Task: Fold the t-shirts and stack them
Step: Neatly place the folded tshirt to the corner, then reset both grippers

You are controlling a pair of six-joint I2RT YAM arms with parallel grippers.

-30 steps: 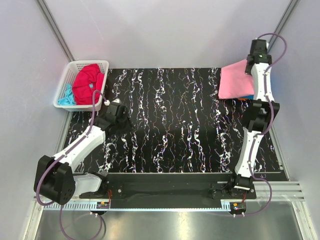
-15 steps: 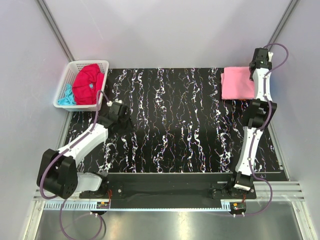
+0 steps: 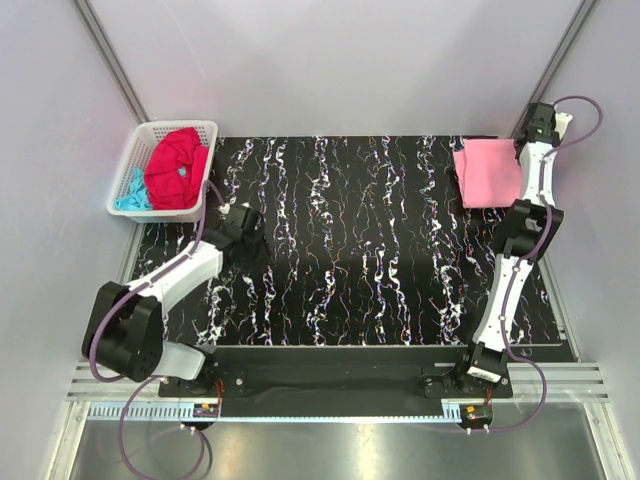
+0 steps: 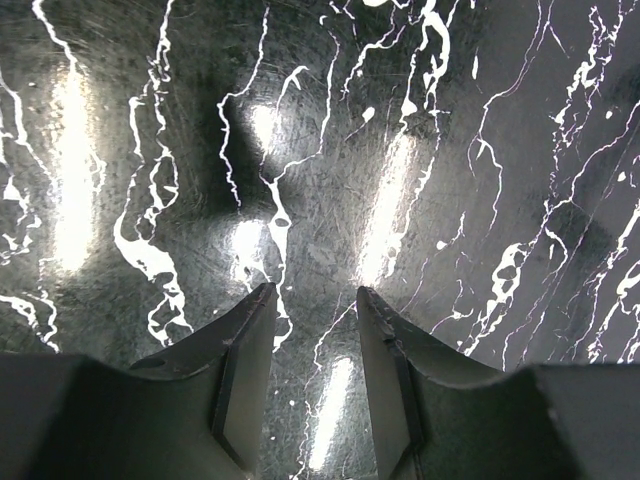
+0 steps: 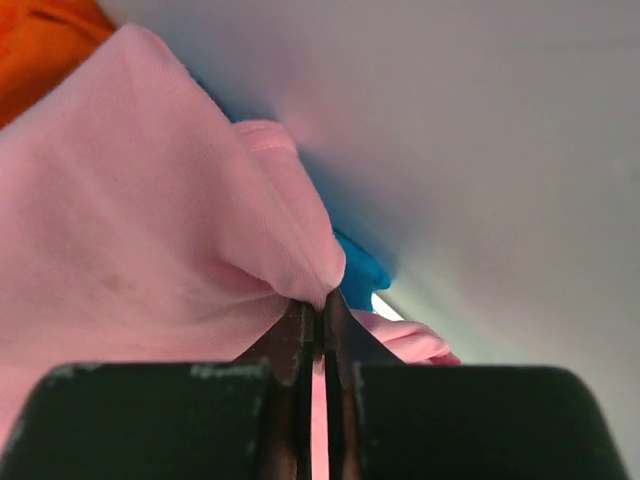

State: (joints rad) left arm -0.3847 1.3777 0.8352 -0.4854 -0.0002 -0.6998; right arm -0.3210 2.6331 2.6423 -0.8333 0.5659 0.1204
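— Pink t-shirt: where?
— Folded flat at the far right corner of the table, atop a bright blue t-shirt and an orange t-shirt. Pinched at its far edge by the right gripper, fingers pressed together on the cloth.
— And the rest?
— Crimson t-shirt and pale aqua t-shirt, bunched in the white lattice basket at far left. Just beyond the left gripper, fingers apart over bare table, holding nothing. Probably a job for the left arm, reaching away and slightly left.

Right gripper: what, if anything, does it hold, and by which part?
The light pink t-shirt, pinched by a bunched fold at its edge.
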